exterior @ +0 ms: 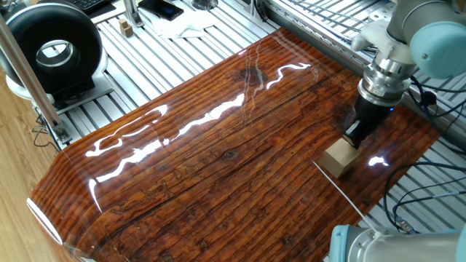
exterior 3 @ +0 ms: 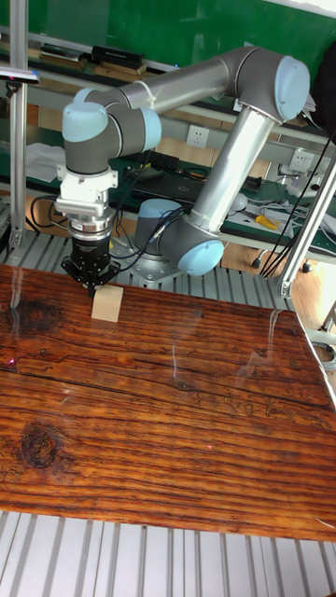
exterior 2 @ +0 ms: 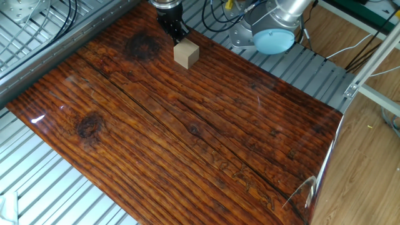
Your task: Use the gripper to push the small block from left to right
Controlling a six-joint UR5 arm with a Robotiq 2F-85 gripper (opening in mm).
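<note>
The small block [exterior: 338, 158] lies touching the fingers [exterior: 354, 134], whose spread I cannot tell.

The glossy wooden counter [exterior 2: 206, 125] is deep reddish-brown, streaked with darker, nearly black grain lines and a few dark knots, with white glare ribbons across it in one fixed view. The plain unpainted wooden cuboid block [exterior 3: 107, 303] is light tan, without markings. The black two-fingered pincer [exterior: 352, 134] hangs from a silver cylindrical wrist on a grey robot arm [exterior 3: 224, 149] with light-blue caps. Beside the counter's edges, the ribbed metal frame [exterior 2: 37, 25] is pale silver-grey. The round black fan-like device [exterior: 51, 51] has a white centre.
</note>
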